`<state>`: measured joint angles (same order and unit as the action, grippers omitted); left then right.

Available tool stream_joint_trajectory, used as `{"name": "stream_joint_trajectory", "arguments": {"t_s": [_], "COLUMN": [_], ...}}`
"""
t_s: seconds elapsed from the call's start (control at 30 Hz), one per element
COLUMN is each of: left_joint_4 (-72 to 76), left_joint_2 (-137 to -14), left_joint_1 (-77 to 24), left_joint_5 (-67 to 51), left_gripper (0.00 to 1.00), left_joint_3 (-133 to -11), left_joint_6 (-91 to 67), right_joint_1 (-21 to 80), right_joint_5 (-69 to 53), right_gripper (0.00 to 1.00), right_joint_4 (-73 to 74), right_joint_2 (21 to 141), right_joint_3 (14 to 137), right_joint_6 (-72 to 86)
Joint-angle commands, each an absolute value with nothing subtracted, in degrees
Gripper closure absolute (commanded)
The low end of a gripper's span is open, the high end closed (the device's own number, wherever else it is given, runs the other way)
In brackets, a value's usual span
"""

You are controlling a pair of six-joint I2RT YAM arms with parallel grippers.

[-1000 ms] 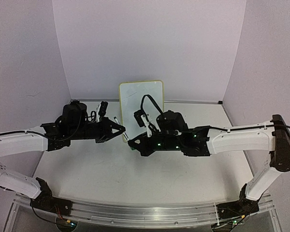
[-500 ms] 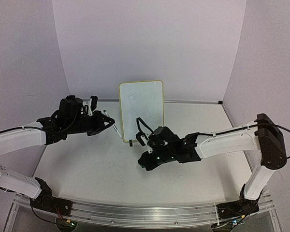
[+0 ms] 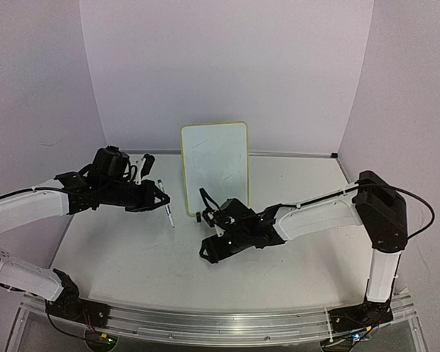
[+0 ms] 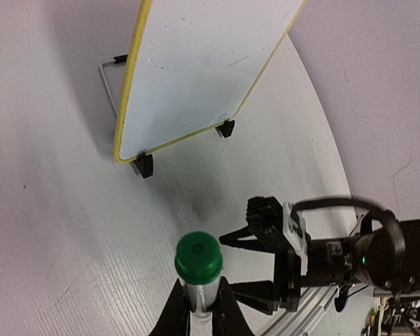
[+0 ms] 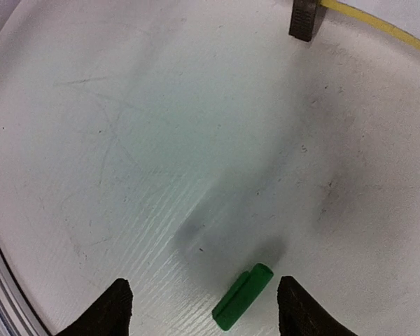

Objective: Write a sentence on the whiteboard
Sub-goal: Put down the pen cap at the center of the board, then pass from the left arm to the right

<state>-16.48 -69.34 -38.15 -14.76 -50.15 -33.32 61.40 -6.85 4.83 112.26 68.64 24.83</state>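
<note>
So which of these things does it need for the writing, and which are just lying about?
For the job:
- whiteboard, no writing visible on it
- stand propping it up
- pen, gripped in the left end effector

Lying about:
- green cap, loose between the tips of the open right end effector

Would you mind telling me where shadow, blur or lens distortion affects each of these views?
Top external: even, soft light, no glare on the whiteboard. Left wrist: the pen near the lens looks soft; the wide angle bends the table edge. Right wrist: blurry grey shadows smear the table around the green cap.
</note>
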Motion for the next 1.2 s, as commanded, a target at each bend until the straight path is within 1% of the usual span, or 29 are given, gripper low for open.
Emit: {"name": "stream_joint_trajectory", "arguments": {"t_s": [0.0,0.1,0.27,0.4,0.5,0.7,0.97,1.17], "left_joint_4": [-13.7,-12.9,-18.9,-19.8,-16.9,-12.1,-11.0,-10.2], "left_joint_2": [-70.5,-72.2,-77.3,-81.2,-82.1,-83.7,-85.1,-85.3], "left_joint_1": [-38.2,-39.5,-43.8,-45.5,-46.2,-47.0,-48.4,-48.9], "left_joint_5": [-27.8,-35.3,-36.6,-38.1,-39.0,-40.6,-41.1,-41.2], "left_gripper": [1.00,1.00,1.00,1.00,1.00,1.00,1.00,1.00], "left_joint_3": [-50.6,-51.5,-56.6,-59.4,-59.8,-59.4,-60.1,-60.3], "left_joint_6": [-24.4,-21.0,-14.3,-13.1,-14.0,-16.9,-17.4,-18.0], "right_joint_1": [57.3,53.4,48.0,47.6,47.7,48.8,49.5,49.5], "right_joint_5": [-9.6,-17.7,-31.2,-39.5,-43.9,-45.9,-42.8,-42.3], "right_gripper": [0.27,0.25,0.25,0.28,0.34,0.42,0.53,0.65], "right_joint_4": [5.0,4.8,4.6,3.2,0.2,-5.9,-10.9,-12.3], "right_joint_2": [104.9,100.0,94.4,93.2,93.5,94.8,97.0,98.3], "right_joint_3": [67.5,66.8,67.0,68.7,68.9,67.7,66.7,66.4], "right_joint_6": [25.9,26.4,27.4,29.9,32.5,36.3,39.3,40.4]}}
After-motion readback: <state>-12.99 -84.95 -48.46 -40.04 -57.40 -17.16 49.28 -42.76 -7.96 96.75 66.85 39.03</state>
